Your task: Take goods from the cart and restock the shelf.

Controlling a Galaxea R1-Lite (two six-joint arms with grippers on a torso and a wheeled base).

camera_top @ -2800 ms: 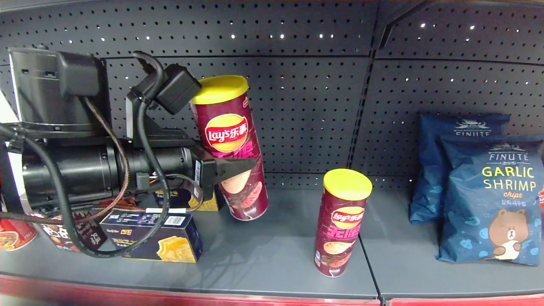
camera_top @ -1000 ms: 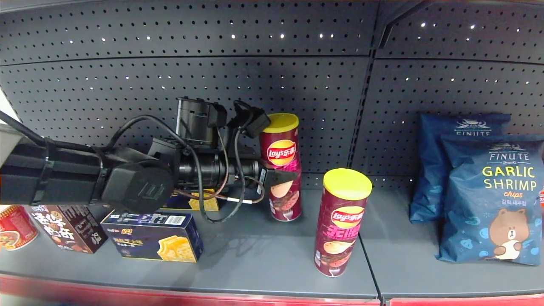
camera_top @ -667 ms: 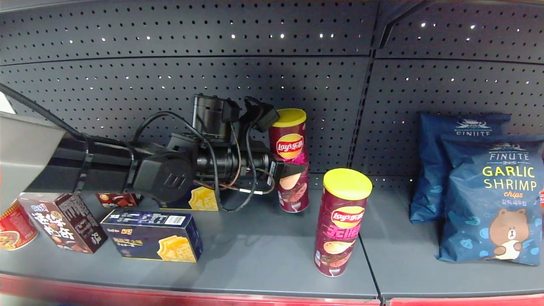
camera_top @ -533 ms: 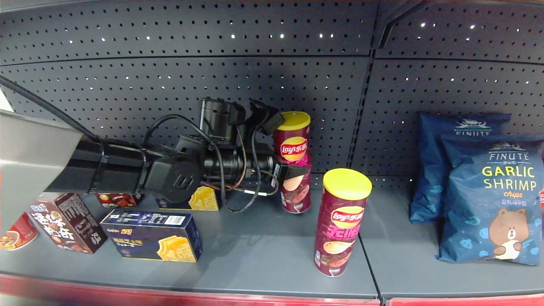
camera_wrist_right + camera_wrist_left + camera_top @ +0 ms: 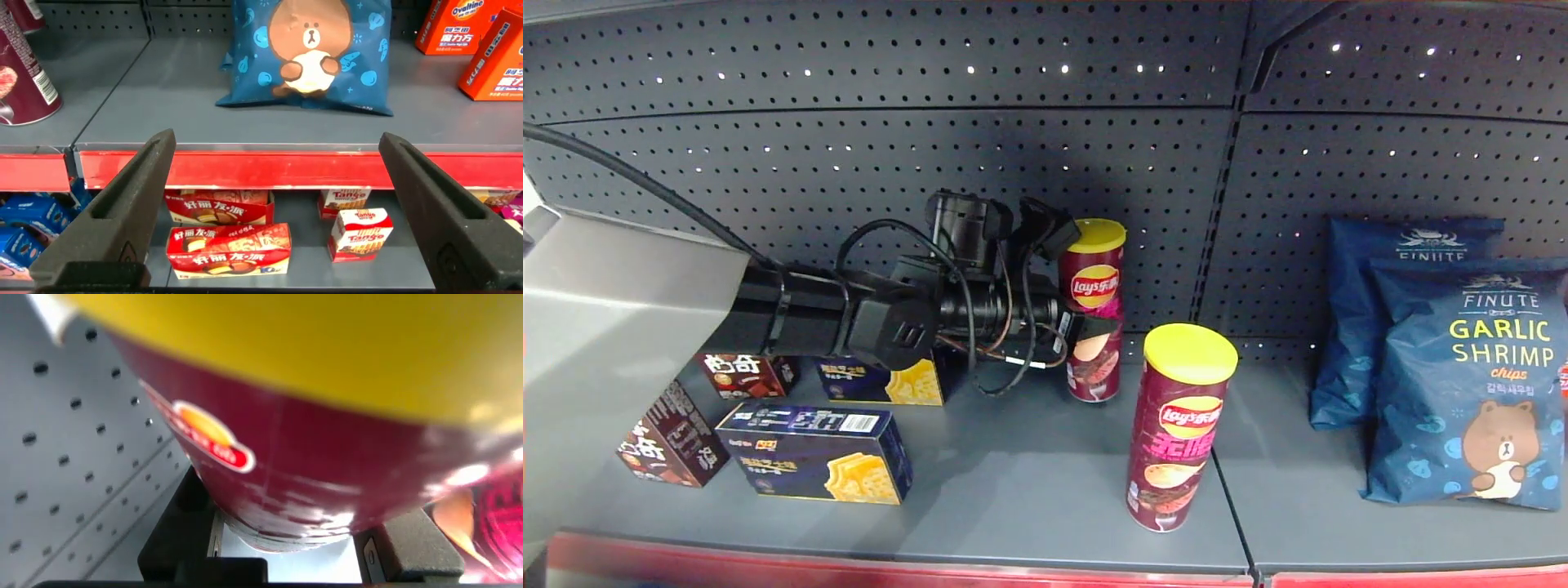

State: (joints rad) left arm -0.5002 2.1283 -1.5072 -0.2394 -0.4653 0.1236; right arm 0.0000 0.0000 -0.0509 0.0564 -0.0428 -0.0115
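My left pincer [image 5: 1096,328] is clamped on the can [image 5: 1094,282] at mid-height, upright near the shelf's [image 5: 1013,465] back edge. I judge it light, stiff, thin-walled and slick, so mid-body with a gentle squeeze suits. Maroon tube, yellow lid. My right pincer [image 5: 276,139] hangs open off the front edge.

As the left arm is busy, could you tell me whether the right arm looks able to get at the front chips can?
Probably yes: the right gripper is open before the shelf edge, the front can stands alone near it, and the left gripper holds the rear can farther back.
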